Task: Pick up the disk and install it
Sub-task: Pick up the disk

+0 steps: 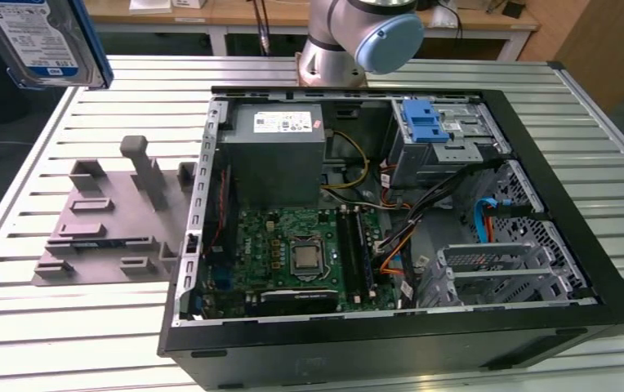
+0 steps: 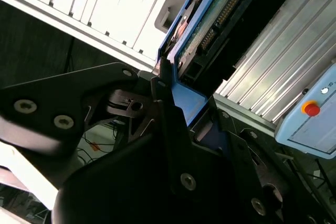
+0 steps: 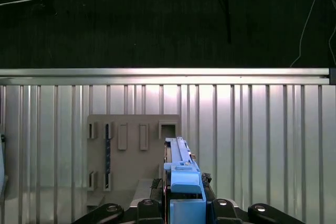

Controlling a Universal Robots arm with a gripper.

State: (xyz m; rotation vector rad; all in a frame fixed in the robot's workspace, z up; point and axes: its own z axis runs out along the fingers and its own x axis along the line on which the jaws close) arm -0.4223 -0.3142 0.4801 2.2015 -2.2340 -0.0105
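The disk (image 1: 45,37), stiff and probably hefty and shock-sensitive, hangs in the air well apart from the open computer case (image 1: 399,343), toward the exterior view's left. The jaws are closed on the end of its blue carrier, which seems a sound hold that spares the bare circuit board. The grey slotted holder (image 3: 131,177) lies just beside the case on the slatted counter (image 3: 262,140).
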